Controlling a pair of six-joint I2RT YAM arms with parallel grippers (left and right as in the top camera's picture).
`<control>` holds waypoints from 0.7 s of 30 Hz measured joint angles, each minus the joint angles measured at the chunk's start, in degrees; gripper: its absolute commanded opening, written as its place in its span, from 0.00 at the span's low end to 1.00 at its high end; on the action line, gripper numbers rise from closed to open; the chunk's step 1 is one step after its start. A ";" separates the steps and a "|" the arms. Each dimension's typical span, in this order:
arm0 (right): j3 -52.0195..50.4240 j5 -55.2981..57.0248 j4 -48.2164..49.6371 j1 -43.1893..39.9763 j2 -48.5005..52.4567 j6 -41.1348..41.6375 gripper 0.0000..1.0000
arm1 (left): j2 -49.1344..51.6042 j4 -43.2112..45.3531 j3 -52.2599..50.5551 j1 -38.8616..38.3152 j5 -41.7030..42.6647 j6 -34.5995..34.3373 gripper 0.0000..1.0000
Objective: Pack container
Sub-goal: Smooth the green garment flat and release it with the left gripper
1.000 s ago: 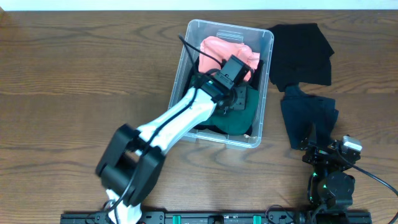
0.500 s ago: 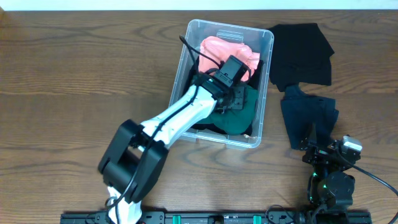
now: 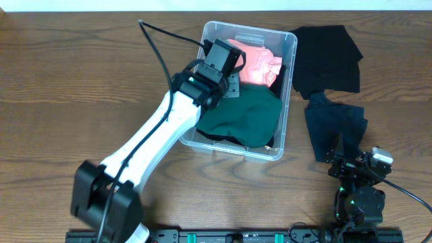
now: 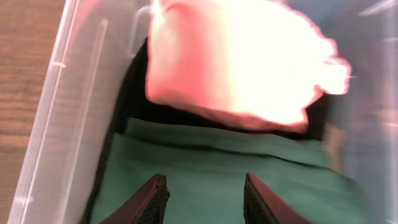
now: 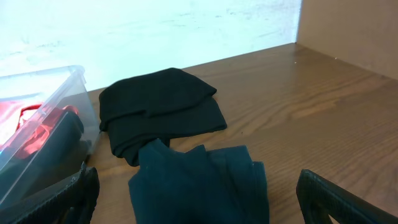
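The container (image 3: 233,150) holds green cloth (image 3: 246,118) beneath the half-open, empty left pincer (image 4: 205,180).

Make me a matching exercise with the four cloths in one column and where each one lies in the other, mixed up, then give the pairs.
Things:
1. pink cloth
2. green cloth
3. black cloth
4. navy cloth

Places:
A. on the table, right of the container's near end
B. in the container, far end
C. on the table, right of the container's far end
D. in the container, near end

Pairs: 1-B, 2-D, 3-C, 4-A
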 measured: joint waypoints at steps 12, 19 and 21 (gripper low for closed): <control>0.00 0.02 0.00 0.00 0.00 0.00 0.99 | 12.92 0.28 -0.24 0.76 -1.22 0.02 0.41; 0.00 0.02 0.00 0.00 0.00 0.00 0.99 | 11.80 -0.63 -0.22 0.76 -1.01 0.04 0.41; 0.00 0.02 0.02 0.00 0.00 0.00 0.99 | 10.40 -1.75 -0.22 0.79 -0.81 0.07 0.41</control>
